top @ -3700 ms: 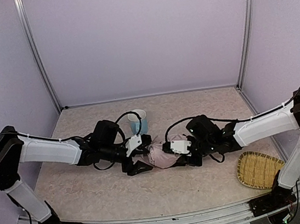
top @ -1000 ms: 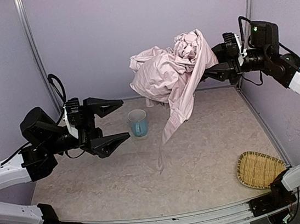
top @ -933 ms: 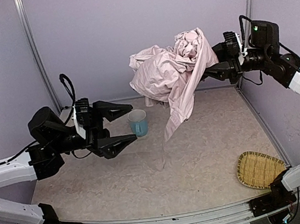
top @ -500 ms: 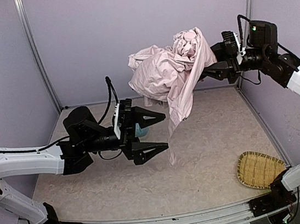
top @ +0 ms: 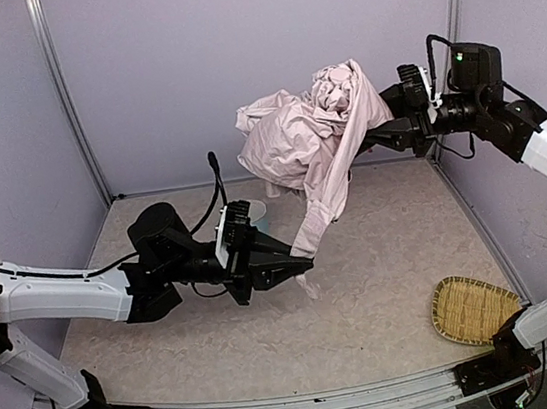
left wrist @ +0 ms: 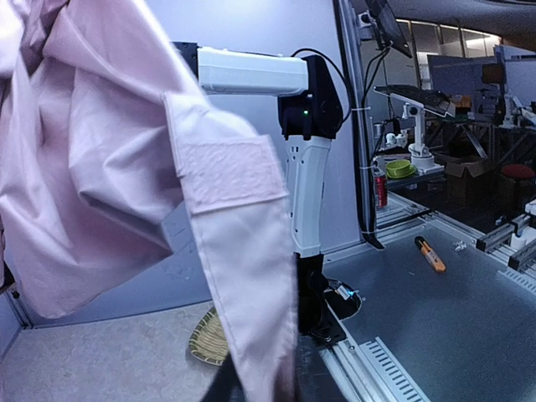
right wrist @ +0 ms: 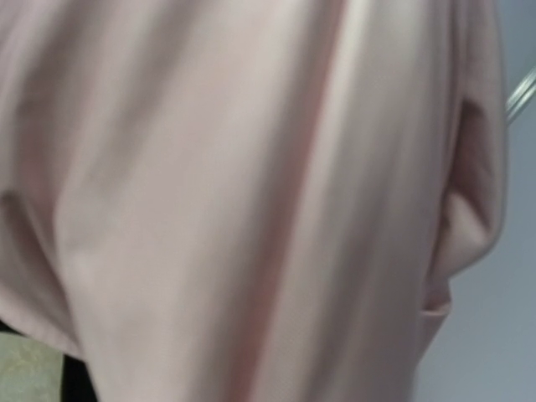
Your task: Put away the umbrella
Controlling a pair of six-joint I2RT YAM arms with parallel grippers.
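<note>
The umbrella [top: 295,136] is a crumpled pale pink bundle hanging high over the back of the table. My right gripper [top: 374,140] is shut on its right side and carries it. A long fabric strap [top: 317,214] with a fuzzy fastening patch [left wrist: 226,163] trails down from the bundle. My left gripper [top: 298,260] sits well above mid-table, shut on the strap's lower end. In the left wrist view the strap runs down between the dark fingers [left wrist: 218,389]. Pink fabric of the umbrella [right wrist: 251,209] fills the right wrist view and hides those fingers.
A blue mug [top: 256,211] stands behind my left gripper, mostly hidden by it. A woven tray [top: 474,309] lies at the front right of the table, also seen past the strap as a woven tray [left wrist: 208,337]. Purple walls enclose the table.
My left arm has swung right toward the hanging strap and its open jaws have closed on the strap's end. The right arm has lifted the umbrella high off the table.
</note>
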